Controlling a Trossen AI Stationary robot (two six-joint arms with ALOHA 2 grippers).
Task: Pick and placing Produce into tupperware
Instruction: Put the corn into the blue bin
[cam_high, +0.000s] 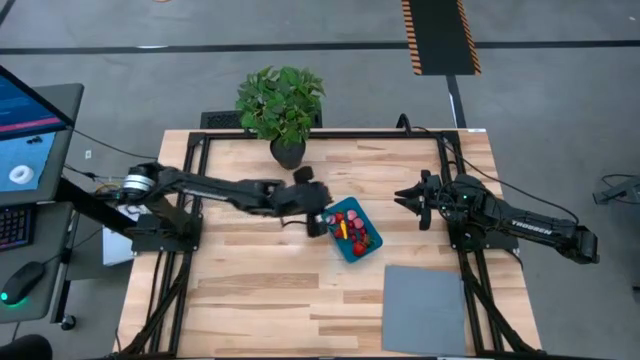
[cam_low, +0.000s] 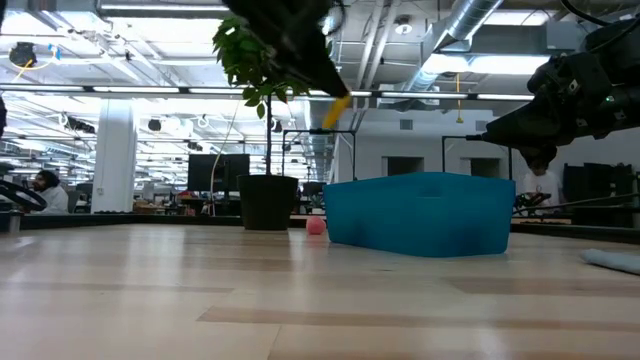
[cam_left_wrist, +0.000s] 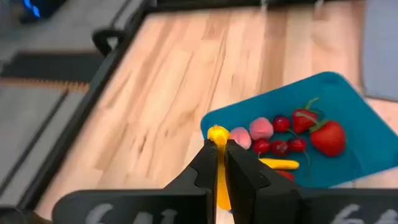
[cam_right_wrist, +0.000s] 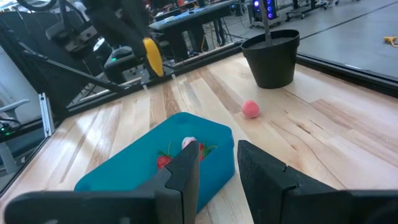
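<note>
The left gripper (cam_left_wrist: 218, 163) is pinching a slim yellow produce piece (cam_left_wrist: 217, 138), hovering over the shallow teal-blue plastic tub's (cam_left_wrist: 348, 93) edge. The right gripper (cam_right_wrist: 217, 163) is waiting part-open near the bench's right edge.

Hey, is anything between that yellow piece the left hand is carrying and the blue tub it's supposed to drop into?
Nothing visible. The left hand holds the yellow piece in the air near the edge of the teal-blue tub, whose top is open, with produce lying inside. The right hand waits off to the side.
</note>
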